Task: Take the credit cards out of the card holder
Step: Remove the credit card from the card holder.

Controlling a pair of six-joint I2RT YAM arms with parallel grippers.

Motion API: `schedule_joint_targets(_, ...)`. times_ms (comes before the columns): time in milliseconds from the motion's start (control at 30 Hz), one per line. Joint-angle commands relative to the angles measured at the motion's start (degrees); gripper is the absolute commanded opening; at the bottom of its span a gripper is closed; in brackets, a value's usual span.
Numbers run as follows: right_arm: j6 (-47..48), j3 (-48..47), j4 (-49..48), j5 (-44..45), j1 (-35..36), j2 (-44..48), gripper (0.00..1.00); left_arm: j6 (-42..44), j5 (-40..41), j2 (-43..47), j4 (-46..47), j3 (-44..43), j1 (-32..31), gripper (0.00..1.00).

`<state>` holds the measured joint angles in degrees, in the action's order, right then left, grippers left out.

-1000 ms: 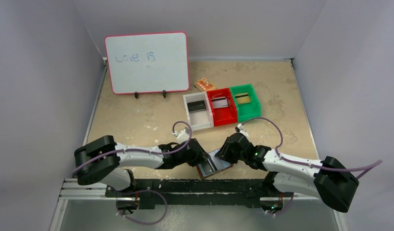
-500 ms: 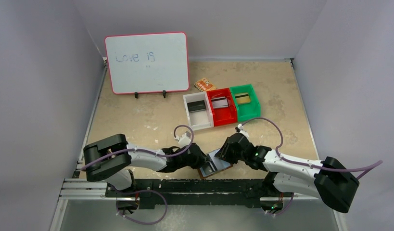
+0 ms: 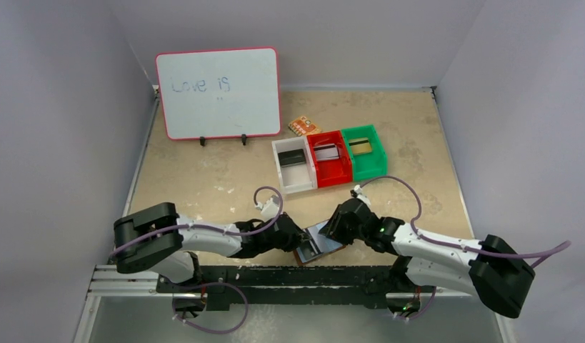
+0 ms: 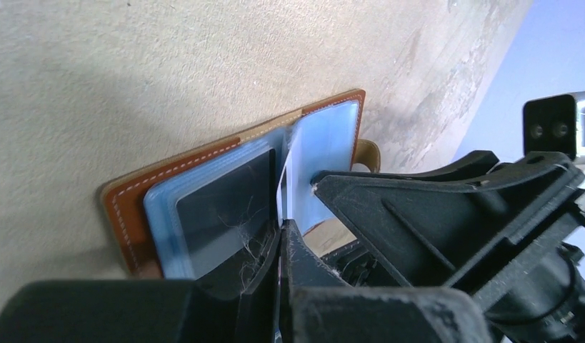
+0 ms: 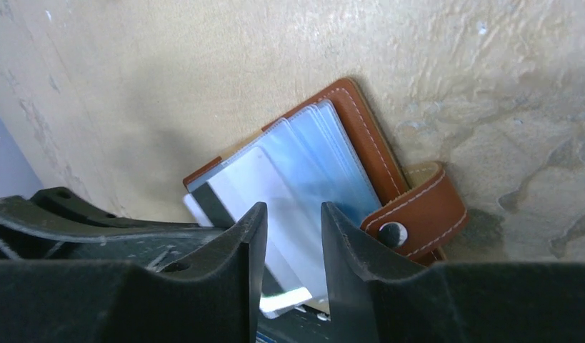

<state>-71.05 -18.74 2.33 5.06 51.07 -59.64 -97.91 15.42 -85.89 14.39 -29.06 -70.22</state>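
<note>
The small brown leather-look bifold card holder (image 3: 316,245) lies open at the near edge of the beige tabletop (image 3: 203,171), between the two arms.

Left tool (image 4: 281,232): fingers together, clamped on a thin pale sheet (image 4: 283,168) standing up from the holder's fold. Whether this is a card or a clear pocket leaf cannot be told. A dark card (image 4: 218,207) sits in a pocket beside it.

Right tool (image 5: 293,214): fingers apart, straddling the pale blue-grey pocket leaves (image 5: 325,157), near the snap tab (image 5: 418,207).

Farther off and to the right, a white plastic bin (image 3: 298,180), a red plastic bin (image 3: 333,170) and a green plastic bin (image 3: 368,166) each hold one flat card (image 3: 292,158).
</note>
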Motion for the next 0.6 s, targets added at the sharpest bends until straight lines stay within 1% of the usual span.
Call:
schedule_joint_targets(0,-0.21,-0.07,12.45,3.36,0.48,1.26,0.38,3.22,5.25,6.66,-7.51,2.08,-0.19,0.00)
schedule_joint_targets(133,0.29,-3.17,16.24,7.44,0.49,2.85,0.39,5.82,5.96,12.49,-8.15,3.72,-0.09,0.00)
schedule_joint_targets(200,1.58,-5.26,18.08,9.01,0.50,3.76,0.39,7.44,5.87,14.03,-9.47,2.98,0.03,0.00)
schedule_joint_targets(300,5.31,-8.84,18.92,10.16,0.50,5.10,0.40,10.24,6.86,15.61,-16.06,-0.53,0.08,0.00)
schedule_joint_targets(333,6.56,-9.88,18.88,10.19,0.50,5.55,0.41,11.13,8.00,16.13,-21.12,-2.15,0.08,0.00)
schedule_joint_targets(367,7.99,-10.87,18.45,10.01,0.45,6.08,0.42,12.31,9.40,16.97,-23.92,-3.65,0.08,0.00)
schedule_joint_targets(467,11.79,-13.01,16.28,9.45,0.50,7.74,0.46,16.48,12.84,20.66,-27.31,-6.87,0.17,0.00)
schedule_joint_targets(533,14.16,-14.13,14.42,8.80,0.47,8.56,0.57,19.41,14.33,23.18,-27.54,-8.22,0.39,0.00)
schedule_joint_targets(567,15.99,-14.84,12.89,7.71,0.42,8.92,0.60,20.55,14.96,24.37,-27.88,-8.89,0.68,0.00)
